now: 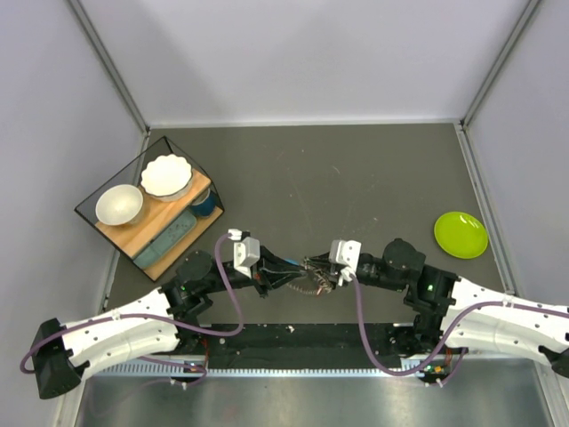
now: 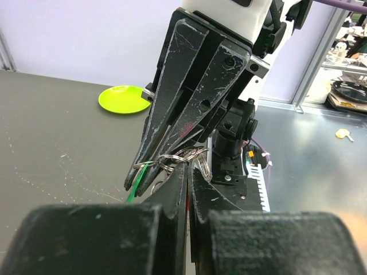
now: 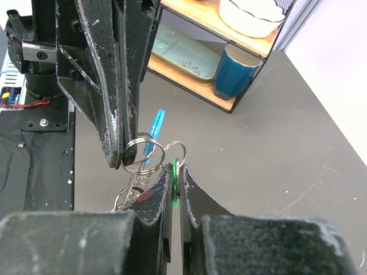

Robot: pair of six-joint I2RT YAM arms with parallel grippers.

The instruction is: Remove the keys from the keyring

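Note:
My two grippers meet above the middle of the table with the bunch of keys (image 1: 311, 282) between them. The left gripper (image 1: 300, 265) (image 2: 188, 166) is shut on the large silver keyring (image 3: 137, 154) (image 2: 172, 157), hanging from its tips. The right gripper (image 1: 320, 269) (image 3: 175, 167) is shut on the green key (image 3: 174, 186), seen edge-on between its fingers. A smaller ring (image 3: 175, 153) links that key to the large one. A cyan key (image 3: 155, 134) hangs behind, and a red piece (image 3: 143, 195) shows low on the bunch. The green key's blade (image 2: 137, 180) pokes out below the right fingers (image 2: 172, 114).
A wire rack (image 1: 151, 209) at the left holds two white bowls, a teal tray (image 3: 183, 51) and a blue cup (image 3: 238, 71). A lime-green plate (image 1: 460, 234) (image 2: 123, 98) lies at the right. Grey walls close in the table.

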